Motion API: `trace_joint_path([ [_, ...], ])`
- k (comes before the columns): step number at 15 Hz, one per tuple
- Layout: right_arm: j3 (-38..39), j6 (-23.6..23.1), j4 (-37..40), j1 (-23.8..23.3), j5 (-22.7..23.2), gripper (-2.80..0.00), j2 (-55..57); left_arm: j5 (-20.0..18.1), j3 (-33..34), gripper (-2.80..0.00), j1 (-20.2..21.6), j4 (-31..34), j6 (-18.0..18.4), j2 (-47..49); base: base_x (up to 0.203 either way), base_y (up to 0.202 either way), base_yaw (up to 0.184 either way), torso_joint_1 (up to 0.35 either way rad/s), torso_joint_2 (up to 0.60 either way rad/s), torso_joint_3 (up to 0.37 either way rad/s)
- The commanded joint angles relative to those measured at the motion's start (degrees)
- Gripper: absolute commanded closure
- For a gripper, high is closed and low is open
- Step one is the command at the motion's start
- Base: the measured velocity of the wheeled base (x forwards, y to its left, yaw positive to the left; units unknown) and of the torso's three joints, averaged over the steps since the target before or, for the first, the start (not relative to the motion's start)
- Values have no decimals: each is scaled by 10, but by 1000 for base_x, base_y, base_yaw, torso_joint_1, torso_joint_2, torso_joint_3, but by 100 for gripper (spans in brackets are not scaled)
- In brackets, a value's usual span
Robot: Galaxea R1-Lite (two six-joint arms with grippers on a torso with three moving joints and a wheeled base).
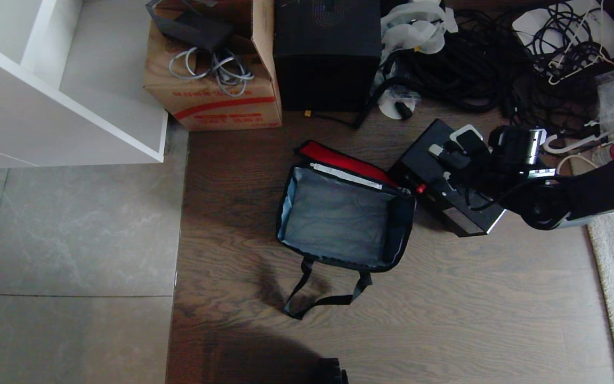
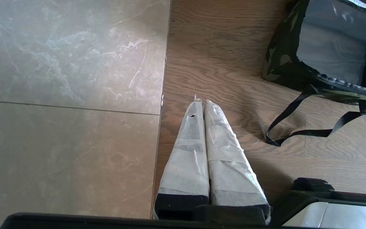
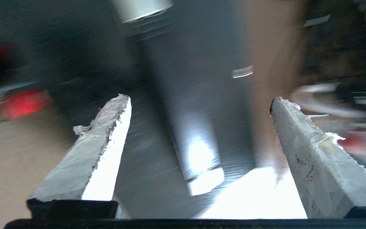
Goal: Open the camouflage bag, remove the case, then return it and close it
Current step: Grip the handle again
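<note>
**Ana:** Head view first: where's the case (image 1: 448, 184)?

**Ben:** Out of the bag, on the wooden floor (image 1: 445, 309) just right of the camouflage bag (image 1: 341, 218), its near-left corner almost touching the bag's right wall. It lies at an angle, which I'd read as simply how it was set down within the arm's reach.

**Ana:** And the bag?

**Ben:** Wide open, grey lining showing and nothing inside. The red-lined lid is folded back on the far side, so the mouth is unobstructed for the case to go back in. The black strap (image 1: 322, 290) trails on the floor on the near side, clear of the opening.

**Ana:** What's the right gripper (image 1: 459, 154) doing?

**Ben:** It's over the case, and in the right wrist view its fingers (image 3: 102, 149) are spread wide with nothing between them, released. That picture is too smeared to say whether they touch the case.

**Ana:** The left gripper (image 2: 201, 102)?

**Ben:** Parked low near the tile seam, left of the bag, fingers pressed together on nothing.

**Ana:** Around them?

**Ben:** On the far side, a cardboard box (image 1: 213, 80), a taller black box (image 1: 328, 53) and a tangle of cables (image 1: 499, 69), well apart from the bag.
</note>
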State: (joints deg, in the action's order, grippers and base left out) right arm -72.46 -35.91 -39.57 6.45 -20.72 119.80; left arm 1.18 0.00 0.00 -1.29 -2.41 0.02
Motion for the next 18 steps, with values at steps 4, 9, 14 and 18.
trace_joint_path([
  [4, 19, -97, -105, 2, -46, -280, 31, 0, 5, 0, 0, 0, 0, 0, 0, 0, 0, 0, 0, 0],
  [9, 39, -122, -155, 14, -52, -280, 34, 0, 4, 0, 0, 0, 0, 0, 0, 0, 0, 0, 0, 0],
  [14, 57, -131, -159, 15, -53, -280, 28, 0, 4, 0, 0, 0, 0, 0, 0, 0, 0, 0, 0, 0],
  [18, 49, -143, -163, 15, -53, -280, 31, 0, 5, 0, 0, 0, 0, 0, 0, 0, 0, 0, 0, 0],
])
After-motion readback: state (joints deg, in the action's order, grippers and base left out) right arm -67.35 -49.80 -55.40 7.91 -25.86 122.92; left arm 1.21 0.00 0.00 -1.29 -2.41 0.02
